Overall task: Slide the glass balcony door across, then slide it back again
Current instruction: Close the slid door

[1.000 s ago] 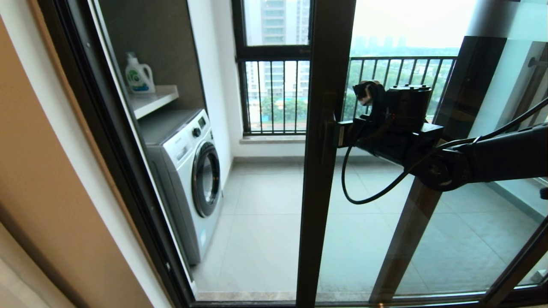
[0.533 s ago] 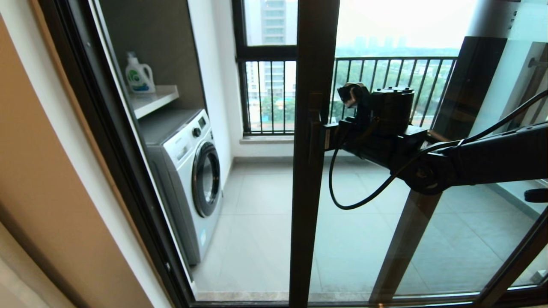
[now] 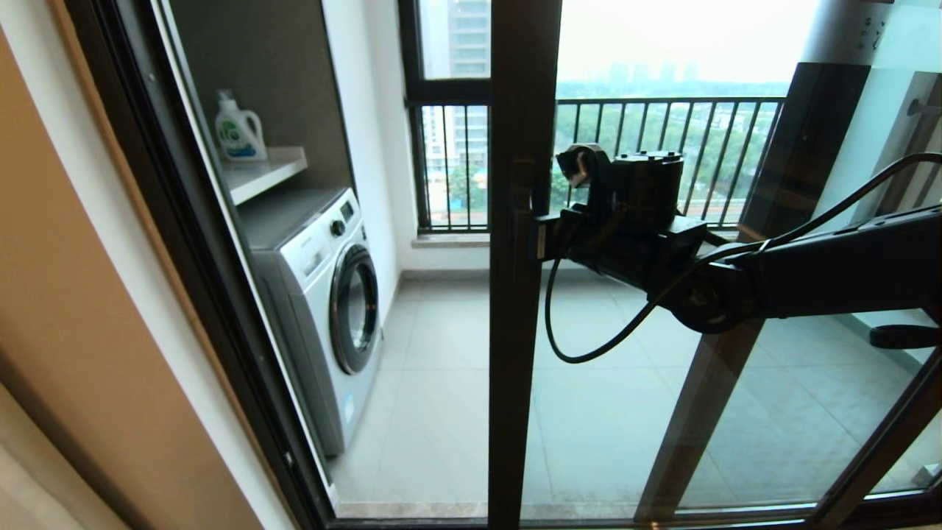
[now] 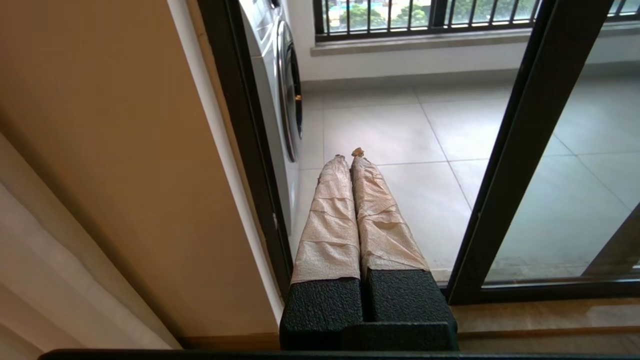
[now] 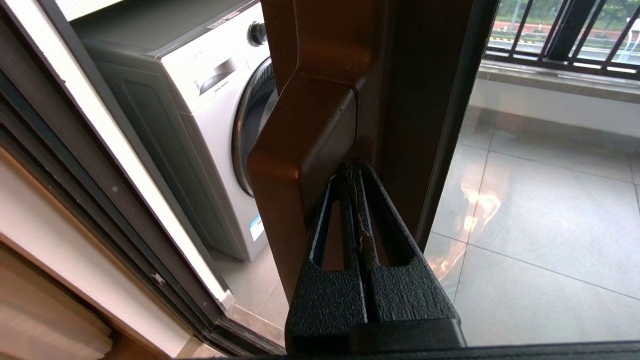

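Head view: right gripper [image 3: 539,237] at glass balcony door [image 3: 519,294] handle [image 5: 300,150]

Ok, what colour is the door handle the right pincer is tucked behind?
Dark brown, a glossy metal handle; the right wrist view shows it best.

The glass balcony door [image 3: 519,294] has a dark brown frame — coppery on its handle [image 5: 300,150]. Left of frame: white washing machine [image 3: 324,294], white-and-green bottle [image 3: 239,129]. Pale grey floor tiles [image 3: 441,383]. Left gripper [image 4: 350,160] — beige-wrapped fingers, black base.
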### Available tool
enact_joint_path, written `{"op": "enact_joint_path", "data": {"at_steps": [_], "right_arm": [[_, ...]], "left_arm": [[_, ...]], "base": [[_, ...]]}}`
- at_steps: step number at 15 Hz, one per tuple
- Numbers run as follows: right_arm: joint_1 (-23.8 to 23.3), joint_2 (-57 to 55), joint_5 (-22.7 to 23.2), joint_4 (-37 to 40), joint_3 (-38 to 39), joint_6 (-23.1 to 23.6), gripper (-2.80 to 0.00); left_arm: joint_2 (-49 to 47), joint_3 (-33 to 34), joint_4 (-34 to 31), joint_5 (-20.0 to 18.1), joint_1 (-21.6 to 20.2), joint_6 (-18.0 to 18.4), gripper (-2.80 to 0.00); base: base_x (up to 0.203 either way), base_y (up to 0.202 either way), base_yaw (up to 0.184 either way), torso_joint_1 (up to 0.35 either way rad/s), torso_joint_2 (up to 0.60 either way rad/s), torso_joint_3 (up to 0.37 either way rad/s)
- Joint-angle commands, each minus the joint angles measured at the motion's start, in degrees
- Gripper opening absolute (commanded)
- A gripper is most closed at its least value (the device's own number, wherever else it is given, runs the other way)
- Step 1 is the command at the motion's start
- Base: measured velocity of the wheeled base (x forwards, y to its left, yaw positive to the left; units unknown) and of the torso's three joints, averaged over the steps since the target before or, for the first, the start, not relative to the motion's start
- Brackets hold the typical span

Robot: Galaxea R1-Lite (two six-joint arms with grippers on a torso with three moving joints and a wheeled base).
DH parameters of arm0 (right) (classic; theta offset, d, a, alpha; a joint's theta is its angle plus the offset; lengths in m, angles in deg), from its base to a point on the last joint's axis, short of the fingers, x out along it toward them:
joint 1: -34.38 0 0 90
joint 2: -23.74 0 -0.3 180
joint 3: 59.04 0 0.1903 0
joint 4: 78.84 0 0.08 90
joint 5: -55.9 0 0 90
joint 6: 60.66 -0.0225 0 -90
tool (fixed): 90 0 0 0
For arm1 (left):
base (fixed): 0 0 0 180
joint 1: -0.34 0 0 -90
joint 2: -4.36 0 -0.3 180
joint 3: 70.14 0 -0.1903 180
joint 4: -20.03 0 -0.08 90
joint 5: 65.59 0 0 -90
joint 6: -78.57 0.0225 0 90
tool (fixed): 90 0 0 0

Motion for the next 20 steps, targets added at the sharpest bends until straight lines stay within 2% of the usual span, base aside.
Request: {"op": "enact_joint_path", "data": {"at_steps": [1, 16, 20], "right_arm": [[1.03, -0.52, 0.18, -0.06, -0.36, 0.06, -2.80], [4.49, -2.34, -0.09, -0.04, -1.95, -0.13, -2.80], [3.33, 0.71, -2.67, -0.48, 2.03, -0.17, -2.80]], "left_arm": [[-0.09, 0.09, 0.00, 0.05, 0.00, 0.06, -2.80], [-0.09, 0.09, 0.00, -0.02, 0.00, 0.03, -2.80], [-0.09, 0.09, 0.00, -0.03, 0.00, 0.03, -2.80]], "base": [[0.000, 0.000, 0.000, 0.000, 0.00, 0.000], [0.000, 0.000, 0.000, 0.000, 0.00, 0.000], [0.000, 0.000, 0.000, 0.000, 0.00, 0.000]]}}
